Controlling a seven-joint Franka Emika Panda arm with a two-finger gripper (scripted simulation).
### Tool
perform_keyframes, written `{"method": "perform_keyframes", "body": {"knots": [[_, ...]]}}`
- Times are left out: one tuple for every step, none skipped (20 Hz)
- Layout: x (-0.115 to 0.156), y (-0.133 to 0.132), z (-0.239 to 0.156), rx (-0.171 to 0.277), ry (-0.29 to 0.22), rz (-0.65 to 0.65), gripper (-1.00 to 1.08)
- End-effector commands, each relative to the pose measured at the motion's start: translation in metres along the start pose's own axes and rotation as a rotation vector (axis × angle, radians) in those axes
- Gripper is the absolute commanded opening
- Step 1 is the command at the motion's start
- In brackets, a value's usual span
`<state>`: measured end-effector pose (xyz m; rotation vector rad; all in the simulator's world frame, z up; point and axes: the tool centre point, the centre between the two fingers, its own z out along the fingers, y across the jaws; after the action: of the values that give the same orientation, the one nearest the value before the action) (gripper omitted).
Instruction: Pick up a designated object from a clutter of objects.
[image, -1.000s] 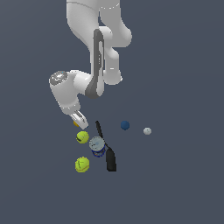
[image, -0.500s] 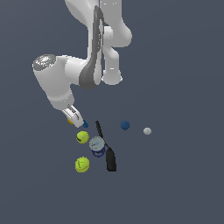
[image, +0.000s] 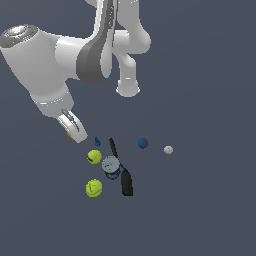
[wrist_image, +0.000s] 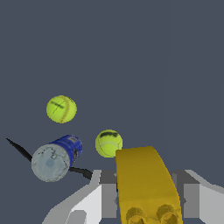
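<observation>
My gripper (image: 73, 128) hangs above the floor, to the exterior view's left of the clutter. It is shut on the tiny orange-yellow block (wrist_image: 146, 183), which fills the space between the fingers (wrist_image: 107, 194) in the wrist view. Only a sliver of the block (image: 69, 134) shows in the exterior view. In the clutter lie two yellow-green balls (image: 94, 157) (image: 93, 188), a blue can with a grey-blue lid (image: 110, 164), a long black tool (image: 123, 175), a blue ball (image: 143, 143) and a whitish ball (image: 168, 149).
A small blue cone (image: 97, 142) lies just beside the gripper, towards the clutter. The wrist view shows both yellow-green balls (wrist_image: 61, 109) (wrist_image: 108, 142), the can's blue-sided body (wrist_image: 52, 161) and the black tool's tip (wrist_image: 16, 148). The floor is plain dark grey.
The arm has swung up and towards the exterior view's left, carrying the gripper and the block away from the near yellow-green ball. The clutter has not moved.
</observation>
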<state>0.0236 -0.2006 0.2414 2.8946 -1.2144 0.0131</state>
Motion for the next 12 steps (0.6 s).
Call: {"method": "perform_keyframes", "body": {"knots": [[0.008, -0.008, -0.022, -0.001, -0.002, 0.0, -1.0], [0.01, -0.01, -0.03, -0.001, -0.002, 0.0, -1.0], [0.013, -0.013, -0.037, -0.001, -0.003, 0.0, -1.0], [0.016, -0.016, -0.044, -0.001, -0.003, 0.0, -1.0], [0.019, -0.019, -0.052, -0.001, -0.003, 0.0, -1.0], [0.022, -0.021, -0.059, -0.001, -0.004, -0.001, -1.0], [0.024, -0.024, -0.066, -0.001, -0.004, -0.001, -1.0], [0.027, -0.026, -0.072, -0.001, -0.005, -0.001, -1.0], [0.029, -0.029, -0.078, -0.001, -0.006, -0.001, -1.0], [0.032, -0.031, -0.084, -0.001, -0.006, -0.001, -1.0], [0.034, -0.033, -0.088, -0.001, -0.006, -0.001, -1.0], [0.036, -0.035, -0.093, -0.001, -0.006, -0.001, -1.0]]}}
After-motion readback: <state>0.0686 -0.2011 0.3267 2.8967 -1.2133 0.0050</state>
